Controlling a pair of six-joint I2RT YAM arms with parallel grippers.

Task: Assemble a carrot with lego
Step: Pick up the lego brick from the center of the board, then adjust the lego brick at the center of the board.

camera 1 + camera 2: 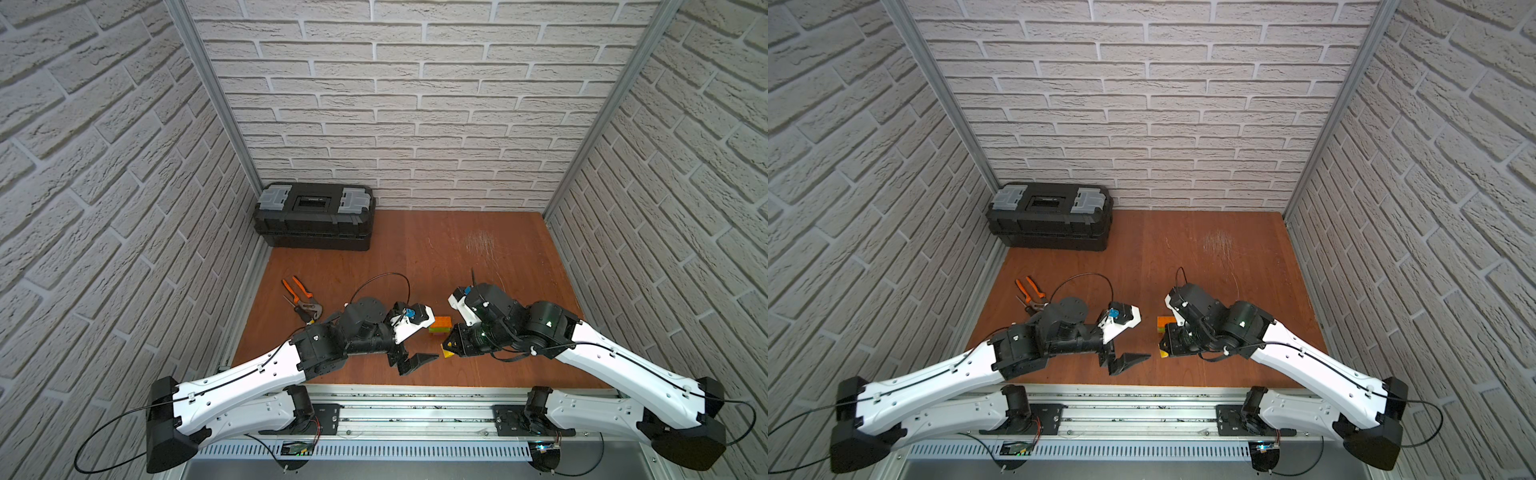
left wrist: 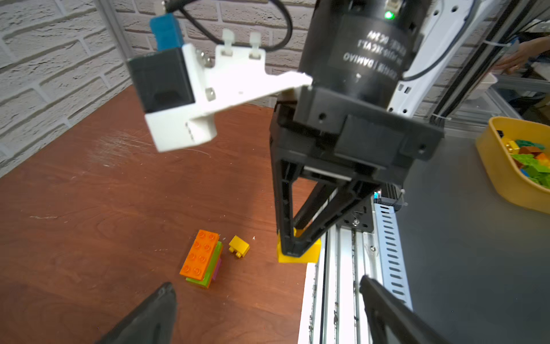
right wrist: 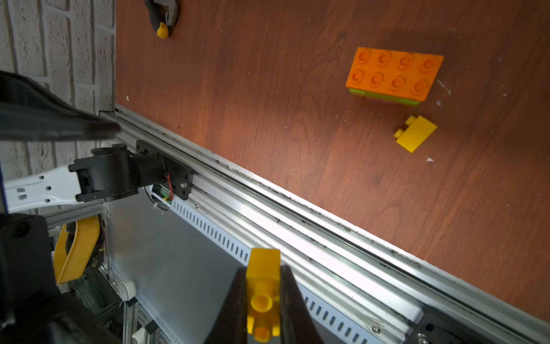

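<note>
The carrot is a small stack of joined lego (image 1: 440, 324) (image 1: 1165, 322) on the wooden table, with an orange studded oblong (image 2: 201, 253) (image 3: 394, 74) on top, lime green and a bit of pink below. A small yellow brick (image 2: 239, 245) (image 3: 416, 134) lies on its side right beside the stack. My right gripper (image 3: 263, 297) (image 1: 448, 353) (image 2: 293, 250) is shut on another yellow brick (image 3: 263, 268) (image 2: 311, 253), near the table's front edge. My left gripper (image 2: 268, 297) (image 1: 419, 347) stands open and empty, just left of the stack.
A black toolbox (image 1: 316, 216) sits at the back left. Orange-handled pliers (image 1: 301, 295) lie behind the left arm. An aluminium rail (image 1: 415, 399) runs along the table's front edge. A yellow bin of loose bricks (image 2: 503, 178) stands off the table.
</note>
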